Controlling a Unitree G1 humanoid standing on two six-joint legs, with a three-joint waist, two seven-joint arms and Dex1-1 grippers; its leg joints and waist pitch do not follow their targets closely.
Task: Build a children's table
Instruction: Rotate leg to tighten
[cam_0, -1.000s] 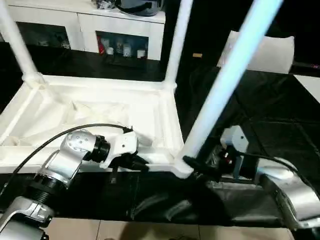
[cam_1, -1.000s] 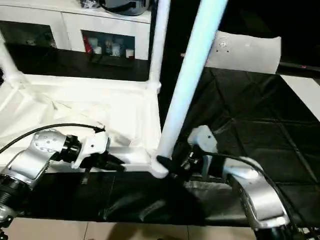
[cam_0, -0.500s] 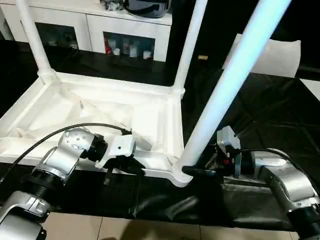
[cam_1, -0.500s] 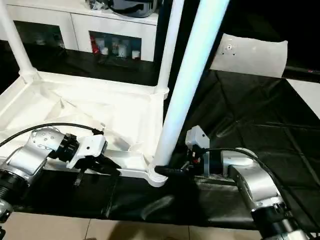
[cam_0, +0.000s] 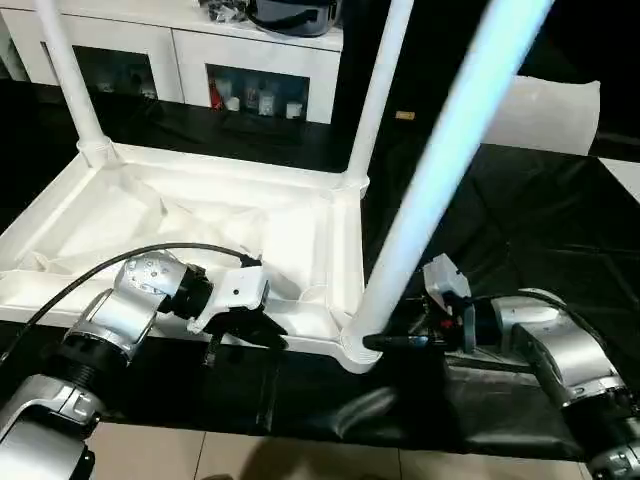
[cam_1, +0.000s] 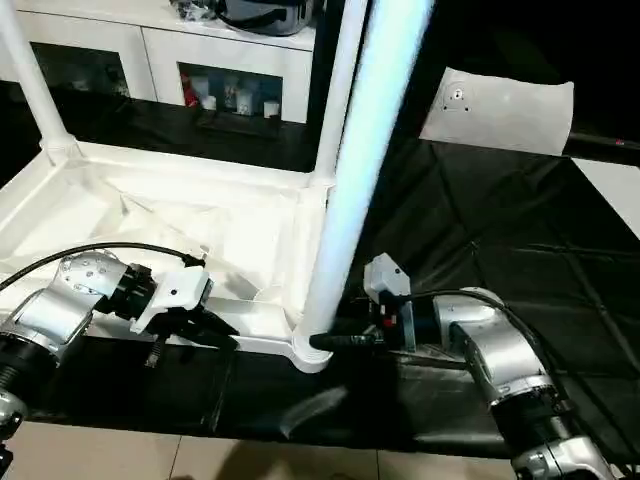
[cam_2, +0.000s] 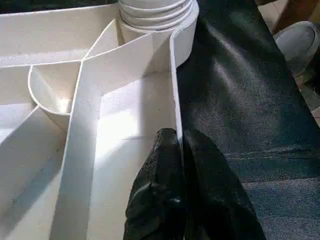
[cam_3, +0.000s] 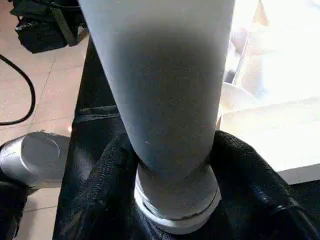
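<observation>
White plastic tabletop (cam_0: 200, 215) lies upside down on the black-covered table (cam_0: 520, 230). Left gripper (cam_2: 181, 165) pinches its near rim, probably steadying it, while right gripper (cam_3: 172, 165) hugs the near-corner leg (cam_0: 440, 170) at its socket.

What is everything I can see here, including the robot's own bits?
tabletop: one, white, upside down on the black cloth.
legs: three, white, standing in corner sockets; the nearest one is between the right jaws.
cloth: one, black, spread under everything.
white panel: one, thin and curved, beyond the cloth's back edge at the right.
cabinet: one, white, at the back, small items on its shelves.
left gripper: black jaws pinched on the tabletop's near rim.
right gripper: black jaws on either side of the nearest leg's base.
</observation>
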